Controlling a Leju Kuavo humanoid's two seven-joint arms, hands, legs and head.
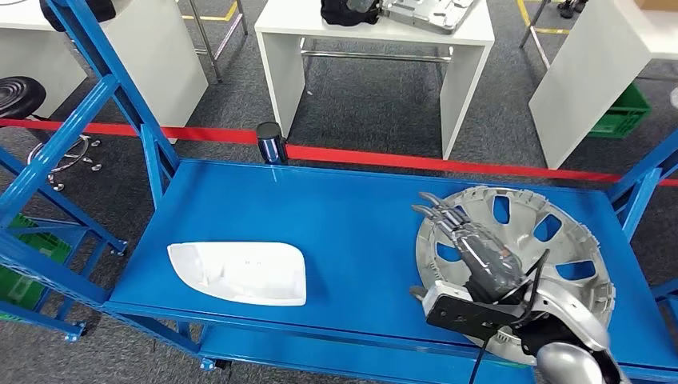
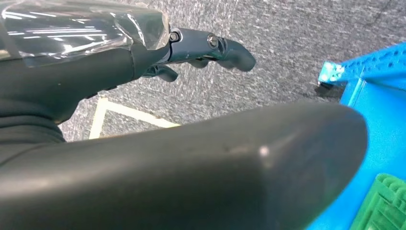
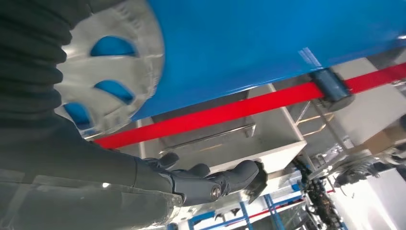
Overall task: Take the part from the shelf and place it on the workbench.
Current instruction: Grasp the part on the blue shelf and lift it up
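- Here, the blue shelf (image 1: 344,208) stood in front of the robot, and two things lay on its flat top.
- The silver wheel cover (image 1: 560,240), a round part with open slots, lay flat on the right side of the shelf; its near edge reached the front edge of the shelf.
- The right hand (image 1: 472,248) was over the left part of the wheel cover, with the fingers (image 1: 436,212) stretched forward and a little apart. From the head view one could not tell if the palm touched the cover; the hand held nothing.
- In the right wrist view the right hand's fingers (image 3: 225,179) were straight and loose, and the cover (image 3: 115,67) was beside the wrist.
- A white plastic shell (image 1: 240,272) lay on the left side of the shelf, well apart from the wheel cover.
- The left hand (image 2: 201,50) hung over the grey carpet (image 2: 287,43), its fingers slightly curled and holding nothing.
- A red belt (image 1: 448,160) ran behind the shelf, and a white table (image 1: 376,40) stood beyond it.
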